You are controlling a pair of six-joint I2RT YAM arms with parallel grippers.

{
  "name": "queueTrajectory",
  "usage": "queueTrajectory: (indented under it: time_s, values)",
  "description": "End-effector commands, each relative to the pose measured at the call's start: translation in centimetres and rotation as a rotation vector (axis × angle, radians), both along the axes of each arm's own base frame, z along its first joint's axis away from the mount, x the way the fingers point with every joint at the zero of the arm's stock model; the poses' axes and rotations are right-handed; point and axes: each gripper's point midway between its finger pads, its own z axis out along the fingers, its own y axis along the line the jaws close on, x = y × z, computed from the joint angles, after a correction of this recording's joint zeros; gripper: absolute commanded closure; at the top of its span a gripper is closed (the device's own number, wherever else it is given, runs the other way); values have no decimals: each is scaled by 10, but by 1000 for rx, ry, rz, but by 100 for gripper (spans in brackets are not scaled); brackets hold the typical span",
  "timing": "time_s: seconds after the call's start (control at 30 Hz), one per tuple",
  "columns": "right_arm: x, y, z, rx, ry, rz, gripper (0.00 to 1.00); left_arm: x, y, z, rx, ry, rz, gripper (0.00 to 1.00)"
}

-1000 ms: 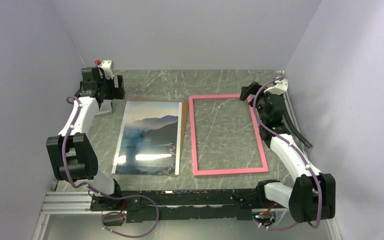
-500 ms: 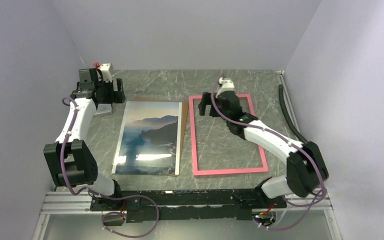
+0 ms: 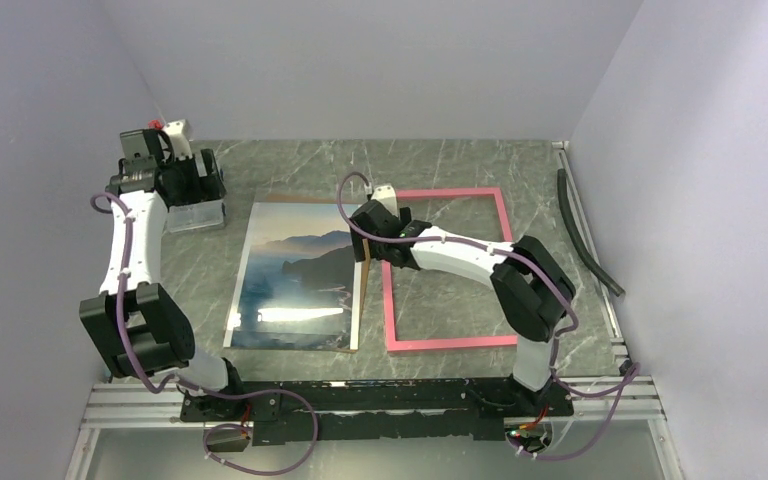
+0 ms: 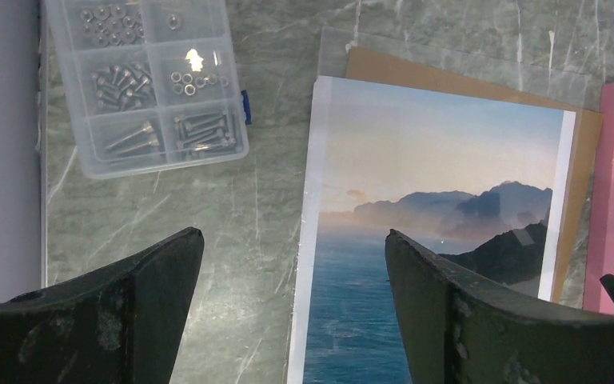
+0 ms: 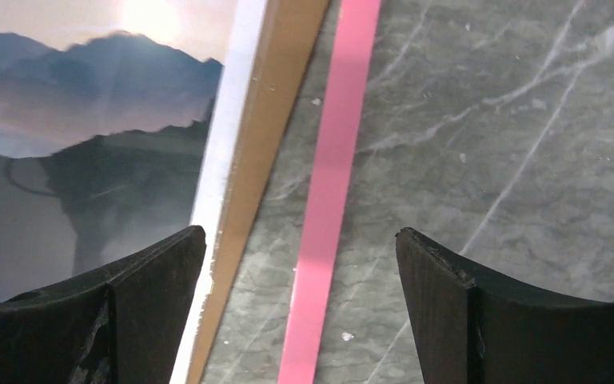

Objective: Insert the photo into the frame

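The frame point(image 3: 450, 342) is lying pink side up on the marble table point(image 3: 440, 160). Only tabletop is showing inside its rails, so the job is hardly begun. The photo point(image 3: 295, 285) is lying just left of the frame, flat on a brown backing board point(image 4: 448, 76) whose edge is peeking out between the print and the frame's left rail. The right gripper point(image 5: 300, 240) is hovering over that left rail, towards its far end, jaws spread wide with nothing between them. The left gripper point(image 4: 292, 240) is hanging well left of the frame, past the photo's far corner and beside a clear box of screws point(image 4: 148, 80), likewise gaping and empty. By my reckoning everything is left to do: lifting the print, carrying it across and settling it inside the frame.
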Motion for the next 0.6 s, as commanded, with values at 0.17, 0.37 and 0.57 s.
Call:
queueTrajectory:
  time_s: [0.17, 0.37, 0.57]
  values:
    - [1, -12, -29, -57, 62, -86, 16, -11, -9, -7, -83, 64, -18, 6]
    - [-7, -8, -54, -54, 113, -65, 24, -17, -18, -7, -105, 88, -74, 6]
    - [-13, -7, -73, -50, 148, -60, 38, -23, -18, -5, -99, 101, -78, 6]
